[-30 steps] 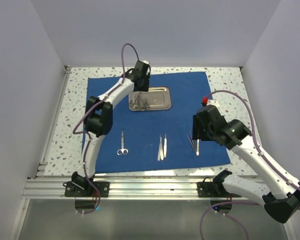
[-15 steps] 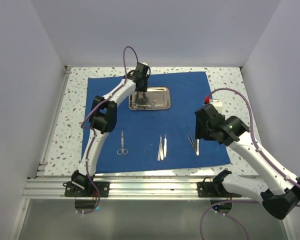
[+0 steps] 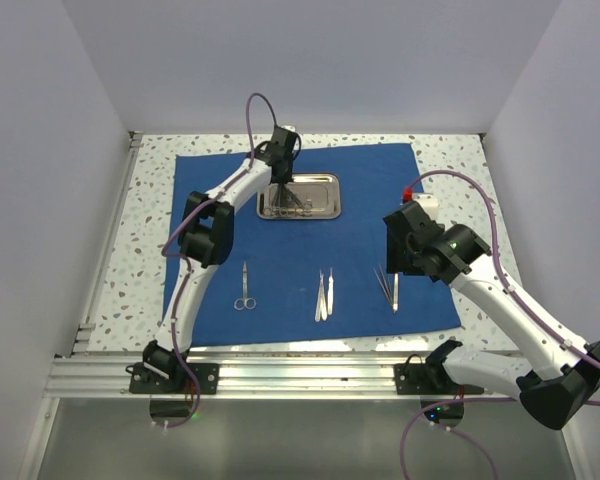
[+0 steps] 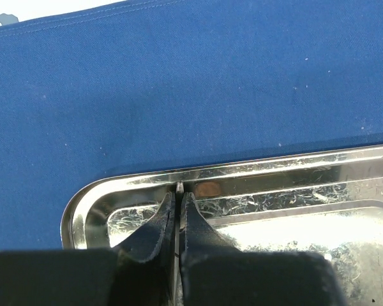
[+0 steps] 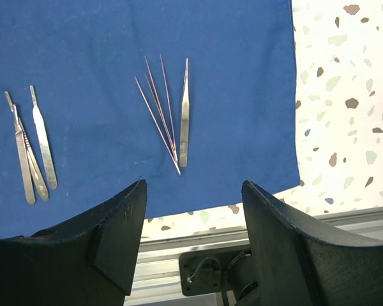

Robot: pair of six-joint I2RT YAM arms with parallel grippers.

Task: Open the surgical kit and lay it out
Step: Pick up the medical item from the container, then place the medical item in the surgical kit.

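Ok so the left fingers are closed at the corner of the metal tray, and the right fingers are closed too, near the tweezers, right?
Not quite: the right fingers are wide open, as the right wrist view shows. They are near the tweezers, and the left fingers are closed at the corner of the metal tray.

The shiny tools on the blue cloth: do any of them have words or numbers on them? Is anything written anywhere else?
No text can be read in any view.
Tweezers: any engraving is too small to tell.
Steel tray: only scratches and glare, no writing.
Blue cloth: plain, no label showing.
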